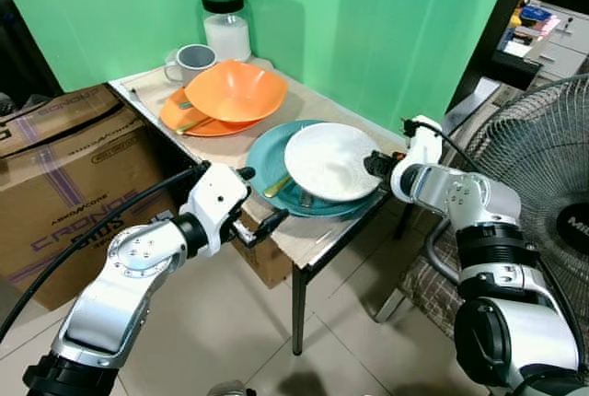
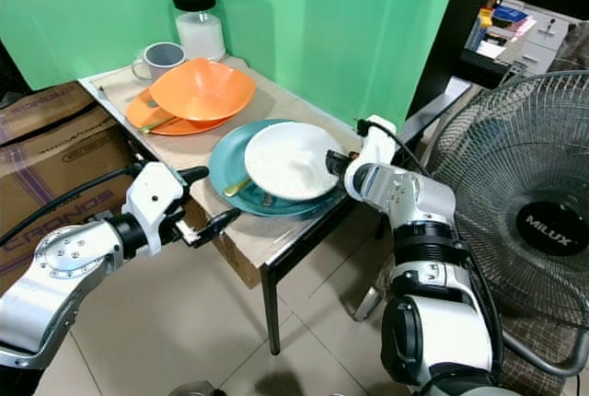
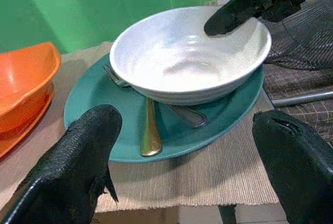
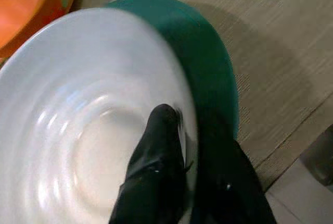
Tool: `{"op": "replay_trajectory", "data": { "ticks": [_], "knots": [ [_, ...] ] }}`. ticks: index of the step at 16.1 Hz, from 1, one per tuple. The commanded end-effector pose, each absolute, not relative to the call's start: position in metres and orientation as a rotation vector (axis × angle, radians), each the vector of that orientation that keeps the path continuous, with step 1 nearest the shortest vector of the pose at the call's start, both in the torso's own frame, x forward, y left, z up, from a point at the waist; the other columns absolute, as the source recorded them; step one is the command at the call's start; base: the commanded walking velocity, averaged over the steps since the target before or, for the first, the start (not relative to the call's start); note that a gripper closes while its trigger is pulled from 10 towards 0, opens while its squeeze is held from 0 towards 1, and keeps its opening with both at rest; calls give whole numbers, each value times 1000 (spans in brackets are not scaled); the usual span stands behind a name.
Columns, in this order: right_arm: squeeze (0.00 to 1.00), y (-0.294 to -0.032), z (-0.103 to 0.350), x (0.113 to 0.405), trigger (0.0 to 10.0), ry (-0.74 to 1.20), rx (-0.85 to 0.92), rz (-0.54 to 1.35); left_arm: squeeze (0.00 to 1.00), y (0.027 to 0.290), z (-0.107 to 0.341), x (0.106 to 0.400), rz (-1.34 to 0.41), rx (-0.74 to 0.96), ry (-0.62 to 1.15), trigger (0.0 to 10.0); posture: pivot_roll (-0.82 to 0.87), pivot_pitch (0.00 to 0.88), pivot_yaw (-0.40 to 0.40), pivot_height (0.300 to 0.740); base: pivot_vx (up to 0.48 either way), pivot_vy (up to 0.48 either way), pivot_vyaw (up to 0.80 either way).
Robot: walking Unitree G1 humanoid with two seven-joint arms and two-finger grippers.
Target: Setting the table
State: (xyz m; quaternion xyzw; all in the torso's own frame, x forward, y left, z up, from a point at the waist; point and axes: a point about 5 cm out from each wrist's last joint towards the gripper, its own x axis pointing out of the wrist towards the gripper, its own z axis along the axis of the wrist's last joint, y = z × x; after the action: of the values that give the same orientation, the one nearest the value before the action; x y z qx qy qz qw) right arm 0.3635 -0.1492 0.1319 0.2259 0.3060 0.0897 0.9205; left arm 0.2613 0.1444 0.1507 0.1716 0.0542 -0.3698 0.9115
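From the head camera we count two bowls, two plates, one mug (image 1: 187,63) and one lidded jar (image 1: 226,25) on the small table (image 1: 322,235). The white bowl (image 1: 331,161) sits on the teal plate (image 1: 267,161), while the orange bowl (image 1: 235,90) rests on the orange plate (image 1: 179,115) farther back. Our right end effector (image 1: 375,164) pinches the white bowl's rim at the table's right edge. Our left end effector (image 1: 258,203) hangs spread wide just off the near edge, not touching the teal plate in front of it.

From the left wrist, we see the wide-apart fingers (image 3: 78,166) framing the teal plate, with a gold utensil (image 3: 150,130) and a silver one (image 3: 184,114) tucked under the white bowl just ahead.

From the right wrist, one finger (image 4: 158,166) lies inside the white bowl, the other outside its rim over the teal plate.
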Motion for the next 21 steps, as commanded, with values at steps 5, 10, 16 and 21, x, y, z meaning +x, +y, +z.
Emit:
{"op": "replay_trajectory", "data": {
  "ticks": [5,10,16,21],
  "knots": [
    [0,-148,142,368,0,600,467,204,643,147,153,264,-740,365,94,10000,121,0,-2,740,0,0,0],
    [0,-147,154,372,0,540,507,233,651,150,155,264,-722,369,82,10000,125,0,-3,740,0,0,0],
    [0,-157,193,368,0,358,509,293,651,152,161,267,-702,340,53,10000,118,0,4,740,0,0,0],
    [0,-182,233,312,0,-127,189,235,643,150,171,269,-570,276,-41,10000,85,0,25,740,0,0,0]
  ]
}}
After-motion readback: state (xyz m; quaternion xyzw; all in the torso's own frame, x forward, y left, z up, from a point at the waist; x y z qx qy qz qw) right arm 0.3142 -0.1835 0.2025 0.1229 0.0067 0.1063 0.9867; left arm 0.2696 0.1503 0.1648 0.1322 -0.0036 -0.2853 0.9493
